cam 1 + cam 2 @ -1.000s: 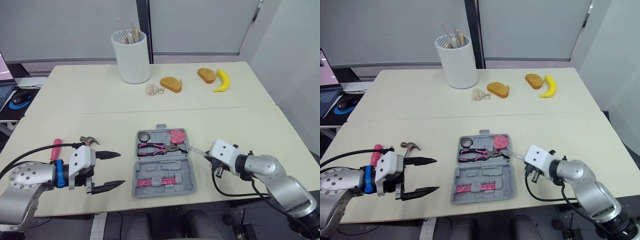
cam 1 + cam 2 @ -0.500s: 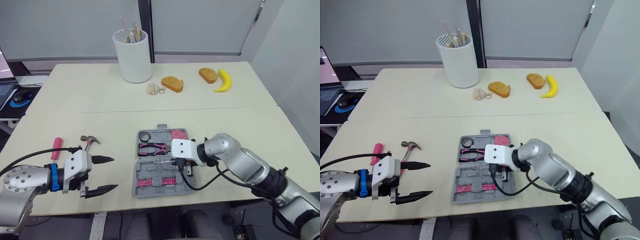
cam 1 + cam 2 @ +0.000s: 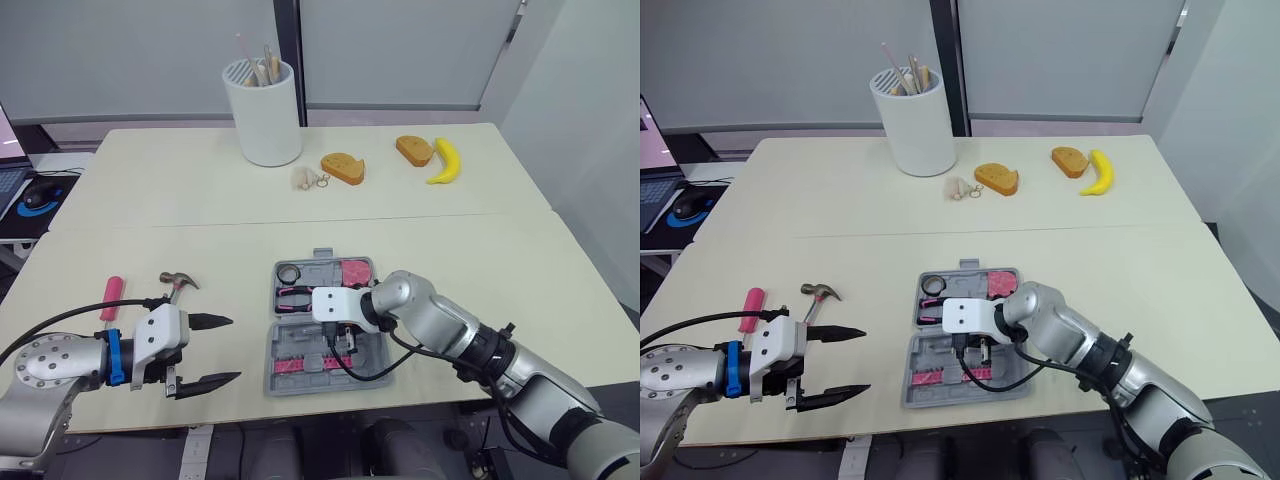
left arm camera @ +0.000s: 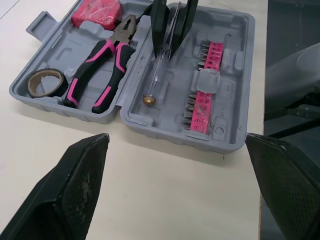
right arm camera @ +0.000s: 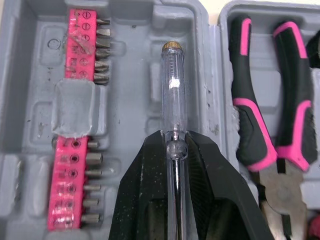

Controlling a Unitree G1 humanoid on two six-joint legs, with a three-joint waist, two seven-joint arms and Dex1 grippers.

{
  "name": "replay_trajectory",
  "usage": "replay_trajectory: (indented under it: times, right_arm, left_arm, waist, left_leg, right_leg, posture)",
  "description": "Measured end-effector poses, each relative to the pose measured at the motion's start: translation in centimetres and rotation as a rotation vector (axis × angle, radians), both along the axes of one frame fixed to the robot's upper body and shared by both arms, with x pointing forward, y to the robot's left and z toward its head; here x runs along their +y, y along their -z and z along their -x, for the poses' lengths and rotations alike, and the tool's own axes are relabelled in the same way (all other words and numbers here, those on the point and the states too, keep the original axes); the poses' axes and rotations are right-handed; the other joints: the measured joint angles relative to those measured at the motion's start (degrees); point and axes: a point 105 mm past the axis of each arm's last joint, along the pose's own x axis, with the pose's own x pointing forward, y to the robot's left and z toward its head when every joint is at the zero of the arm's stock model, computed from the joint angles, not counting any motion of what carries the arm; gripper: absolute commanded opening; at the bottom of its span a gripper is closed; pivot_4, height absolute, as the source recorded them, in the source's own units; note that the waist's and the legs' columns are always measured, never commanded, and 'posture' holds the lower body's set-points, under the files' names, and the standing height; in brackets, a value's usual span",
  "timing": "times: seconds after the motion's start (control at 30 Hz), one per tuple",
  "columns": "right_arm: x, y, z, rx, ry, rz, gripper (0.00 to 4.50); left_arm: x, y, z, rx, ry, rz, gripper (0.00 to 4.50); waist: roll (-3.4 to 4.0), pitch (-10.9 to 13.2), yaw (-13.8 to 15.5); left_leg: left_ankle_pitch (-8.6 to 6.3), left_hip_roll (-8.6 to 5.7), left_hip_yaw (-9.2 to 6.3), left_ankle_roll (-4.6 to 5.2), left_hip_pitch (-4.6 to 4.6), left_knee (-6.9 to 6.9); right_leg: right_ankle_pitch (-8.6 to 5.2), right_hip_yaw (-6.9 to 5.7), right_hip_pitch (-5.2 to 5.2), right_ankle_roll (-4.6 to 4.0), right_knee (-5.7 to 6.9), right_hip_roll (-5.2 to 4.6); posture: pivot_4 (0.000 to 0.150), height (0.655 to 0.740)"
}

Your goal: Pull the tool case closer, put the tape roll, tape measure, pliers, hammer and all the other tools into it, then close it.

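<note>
On the pale table [image 3: 200, 200] the grey tool case [image 3: 282, 340] lies open near the front edge, with pliers [image 4: 100, 75], tape roll [image 4: 46, 82] and pink tape measure [image 4: 95, 14] in its far half. The white cup [image 3: 263, 115] and banana [image 3: 443, 162] are well apart behind it. The hammer [image 3: 178, 283] lies left of the case, near the left gripper [image 3: 236, 348], whose fingers are spread wide. The right gripper [image 5: 174, 142] pinches a clear screwdriver [image 5: 172, 85] over the near half; its wrist view shows the brass cap beside the pink bit strip [image 5: 80, 37].

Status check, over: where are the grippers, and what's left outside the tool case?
Right gripper shut on clear screwdriver over tool case. Left gripper open, near hammer. Hammer, pink-handled tool on table, unpacked. Nothing in the way.
</note>
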Motion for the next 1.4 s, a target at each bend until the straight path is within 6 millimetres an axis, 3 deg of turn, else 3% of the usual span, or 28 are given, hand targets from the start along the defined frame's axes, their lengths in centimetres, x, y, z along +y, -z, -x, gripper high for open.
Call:
replay_trajectory:
  times: [0.33, 0.4, 0.6, 0.7, 0.8, 1.07, 1.4]
  right_arm:
    - [0.9, 0.2, -0.4, -0.013, -0.007, -0.007, 0.31]
    - [1.2, 0.1, -0.3, -0.014, -0.015, -0.017, 1.02]
    - [1.7, -1.3, -0.5, -0.031, -0.014, -0.077, 2.29]
    - [1.0, -2.1, -0.4, -0.05, -0.046, -0.079, 2.49]
    - [0.6, -2.7, -0.4, -0.092, -0.081, -0.083, 2.04]
    - [1.0, -2.3, -0.4, -0.104, -0.122, -0.107, 0.05]
    - [0.5, 0.2, -1.2, -0.099, -0.101, -0.048, 0.02]
  left_arm:
    - [-0.2, 0.1, 0.0, -0.001, 0.002, -0.004, 4.5]
    - [-0.2, 0.2, 0.0, 0.0, 0.003, -0.004, 4.5]
    - [-0.6, 0.4, 0.1, 0.007, 0.018, -0.002, 4.5]
    - [-0.6, 0.4, 0.0, 0.003, 0.012, -0.002, 4.5]
    - [-0.6, 0.4, 0.0, 0.001, 0.011, -0.002, 4.5]
    - [-0.7, 0.2, -0.1, -0.006, 0.013, -0.002, 4.5]
    - [-0.7, 0.4, 0.0, -0.001, 0.011, -0.001, 4.5]
  waist:
    - [0.0, 0.0, 0.0]
    - [0.0, 0.0, 0.0]
    - [0.01, 0.0, 0.0]
    - [0.01, 0.0, 0.06]
    - [0.0, 0.0, 0.02]
    - [0.0, 0.0, 0.0]
    - [0.01, 0.0, 0.01]
  left_leg:
    - [0.0, 0.01, -0.01, 0.0, 0.0, 0.0]
    - [0.0, 0.01, -0.01, 0.0, 0.0, 0.0]
    - [0.0, 0.02, -0.03, 0.0, 0.0, 0.0]
    - [0.0, 0.02, -0.02, 0.0, 0.0, 0.0]
    - [0.0, -0.01, -0.01, 0.0, 0.01, 0.0]
    - [0.0, 0.01, -0.04, 0.0, 0.01, -0.01]
    - [0.0, 0.0, -0.03, 0.0, 0.01, -0.01]
  right_leg:
    - [0.0, -0.01, 0.0, 0.0, 0.01, 0.0]
    - [0.0, -0.01, 0.0, 0.0, 0.01, 0.0]
    - [0.0, -0.03, 0.0, 0.0, 0.03, 0.0]
    - [0.0, -0.02, 0.0, 0.0, 0.03, -0.06]
    - [0.0, -0.02, 0.0, 0.0, 0.03, -0.06]
    - [0.0, -0.05, 0.0, 0.0, 0.03, 0.01]
    - [0.0, -0.04, 0.0, 0.0, 0.03, 0.0]
  posture:
    - [0.15, 0.7337]
    - [0.15, 0.7337]
    - [0.15, 0.7337]
    - [0.15, 0.7337]
    - [0.15, 0.7337]
    - [0.15, 0.7337]
    - [0.15, 0.7337]
